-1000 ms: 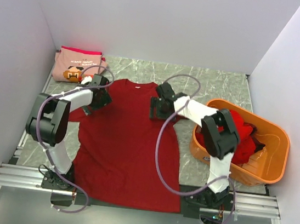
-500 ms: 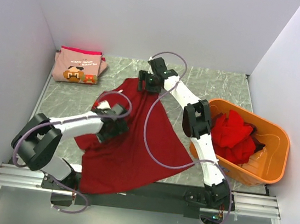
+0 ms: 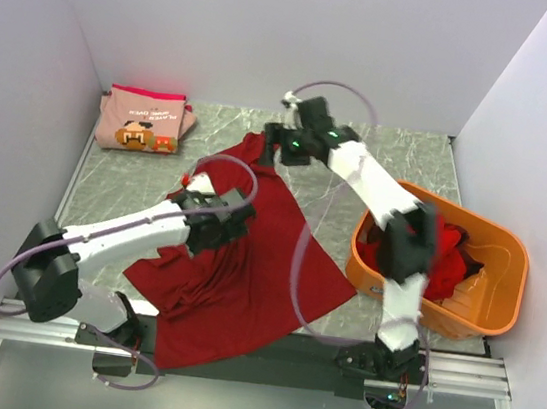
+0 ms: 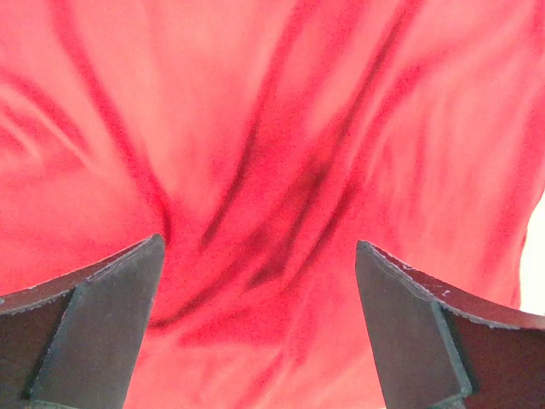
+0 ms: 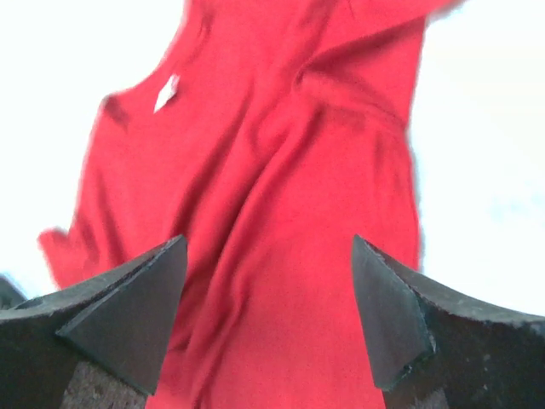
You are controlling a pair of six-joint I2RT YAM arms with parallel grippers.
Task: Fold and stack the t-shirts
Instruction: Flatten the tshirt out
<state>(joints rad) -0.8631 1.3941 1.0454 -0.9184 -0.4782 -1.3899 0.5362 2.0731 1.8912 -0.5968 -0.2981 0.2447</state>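
Lying creased at centre, the soft dark red t-shirt (image 3: 242,291) is showing a white neck tag (image 5: 167,94), its writing unreadable. Both the left gripper (image 4: 260,243) and the right gripper (image 5: 268,240) are gaping wide over it; the folded pink t-shirt (image 3: 144,119) is sitting at ten o'clock.

The rumpled red t-shirt (image 3: 246,261) covers the middle of the table (image 3: 113,194). Bare marble stays passable to its left and along the far edge (between the folded pink t-shirt (image 3: 142,119) in the far-left corner and the orange tub (image 3: 504,295) blocking the right side). Walls (image 3: 27,81) close in both flanks.
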